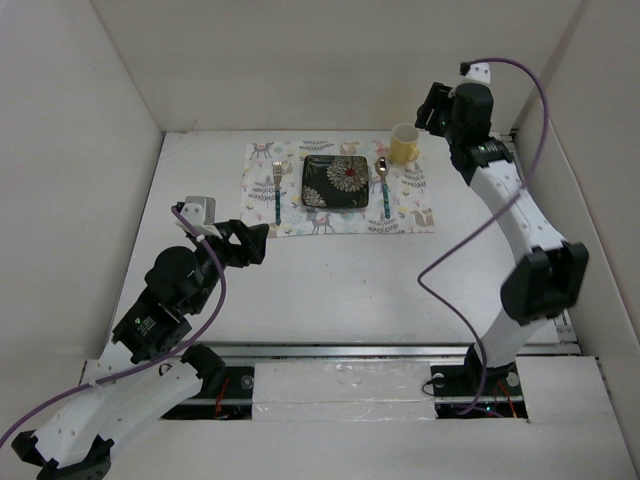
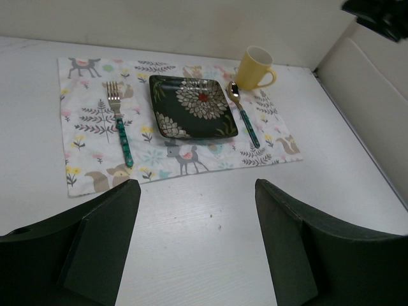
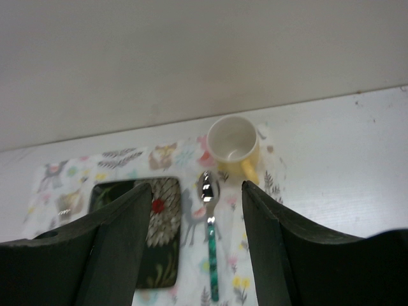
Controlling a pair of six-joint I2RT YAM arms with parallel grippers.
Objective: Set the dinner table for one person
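Note:
On the white dinner table lies a pastel animal-print placemat. On it sit a dark square floral plate, a green-handled fork to its left and a green-handled spoon to its right. A yellow mug stands at the mat's far right corner. My left gripper is open and empty, near the mat's front left edge. My right gripper is open and empty, raised in front of the mug. The left wrist view shows the plate, fork, spoon and mug. The right wrist view shows the mug and spoon.
White walls enclose the table on the left, back and right. A metal rail runs along the near edge by the arm bases. A purple cable hangs from the right arm over the table.

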